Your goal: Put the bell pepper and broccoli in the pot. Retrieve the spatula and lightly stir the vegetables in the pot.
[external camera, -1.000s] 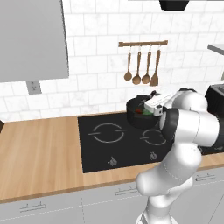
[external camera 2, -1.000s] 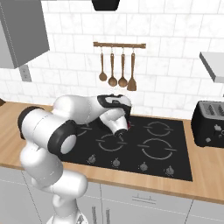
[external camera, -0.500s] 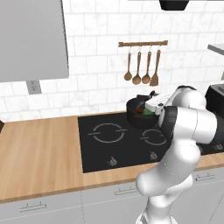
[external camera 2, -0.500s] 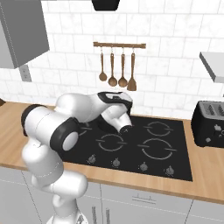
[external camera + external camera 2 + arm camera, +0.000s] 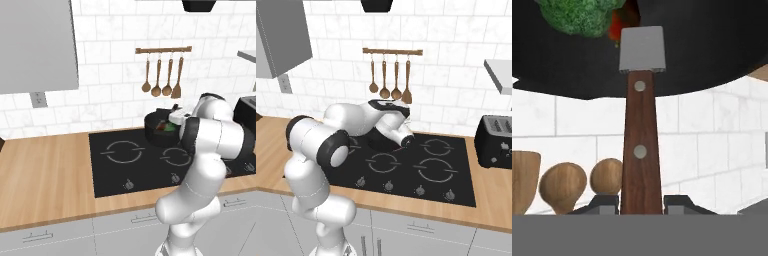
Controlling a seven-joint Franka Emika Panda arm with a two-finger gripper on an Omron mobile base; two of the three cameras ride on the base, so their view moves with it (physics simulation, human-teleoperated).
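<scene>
Over the last second I've shifted the arm a little, still over the pot, and now my gripper is clenched on the spatula, blade inside the pot beside the broccoli and bell pepper, so stirring can start.

pot black | broccoli green | spatula grey blade, brown handle | bell pepper seemingly red

The pot — squat, black, matte — is spanning the top of the hand view, with the bright green broccoli lying inside at upper left and the red-orange bell pepper touching it. The spatula is standing upright at centre, its grey blade overlapping the pot's dark interior.
</scene>
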